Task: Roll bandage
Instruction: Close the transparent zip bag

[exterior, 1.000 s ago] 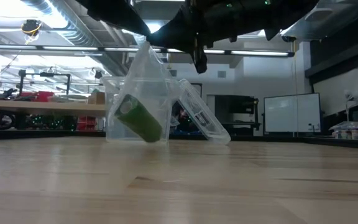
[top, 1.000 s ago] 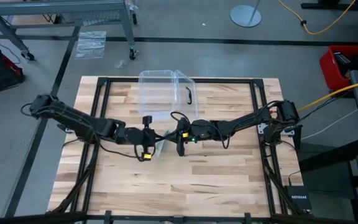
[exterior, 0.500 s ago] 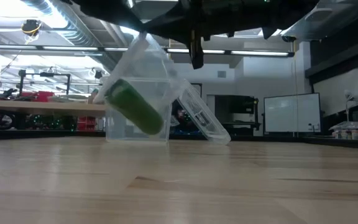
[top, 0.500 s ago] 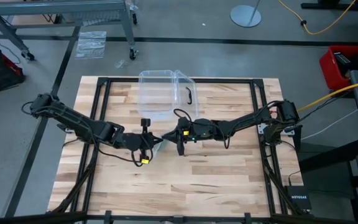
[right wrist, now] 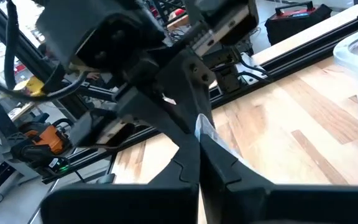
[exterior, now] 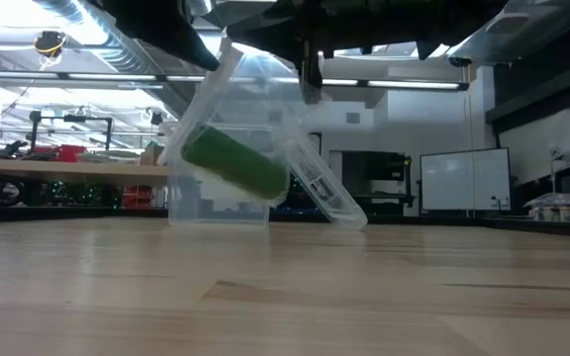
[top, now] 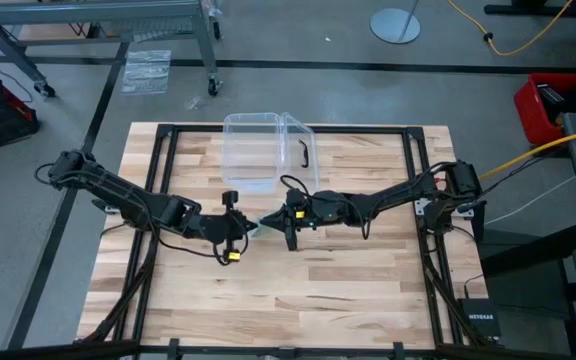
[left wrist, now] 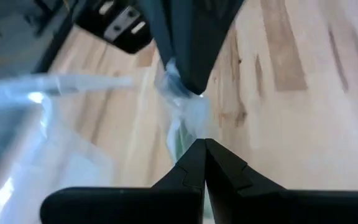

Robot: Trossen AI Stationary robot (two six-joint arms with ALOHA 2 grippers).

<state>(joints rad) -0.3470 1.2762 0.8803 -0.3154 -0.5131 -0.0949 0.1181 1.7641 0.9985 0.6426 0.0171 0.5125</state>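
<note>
We see both end effectors, left (top: 251, 226) and right (top: 271, 217), clenched on the clear wrapper (exterior: 228, 94) enclosing the green bandage (exterior: 234, 164), lifted just before the clear box (top: 268, 150) on the tabletop (top: 348, 290).

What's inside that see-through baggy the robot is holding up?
A green rolled bandage lies tilted inside the clear wrapper, which both shut grippers, left and right, pinch above the table. Its far side is hidden.
</note>
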